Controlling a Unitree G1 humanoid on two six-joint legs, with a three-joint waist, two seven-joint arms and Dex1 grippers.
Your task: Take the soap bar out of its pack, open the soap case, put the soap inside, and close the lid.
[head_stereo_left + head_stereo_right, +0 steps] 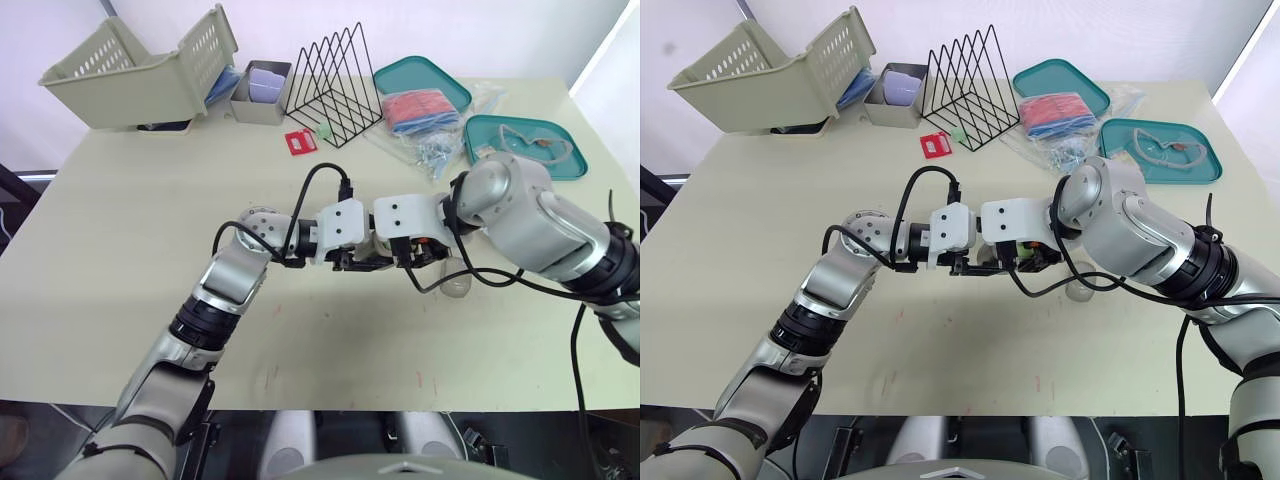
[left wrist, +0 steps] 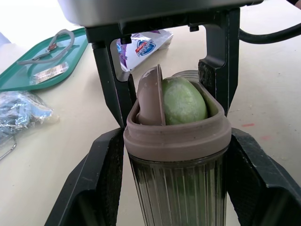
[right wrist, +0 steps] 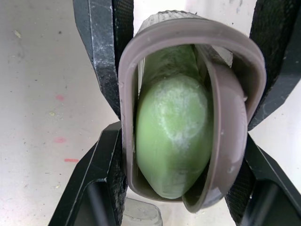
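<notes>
The left arm [image 1: 225, 285] and right arm [image 1: 535, 225] were silver-grey shells with black ribbed joint rings. Each ended in a white wrist housing [image 1: 338, 228] dotted with dark screws. Black cables [image 1: 318, 178] looped into that housing, and beyond it the left claw [image 2: 175, 136] and right claw [image 3: 181, 134] were matt black.

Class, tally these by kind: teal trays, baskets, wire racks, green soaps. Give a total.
Teal trays: 2
Baskets: 1
Wire racks: 1
Green soaps: 1
Total: 5
</notes>
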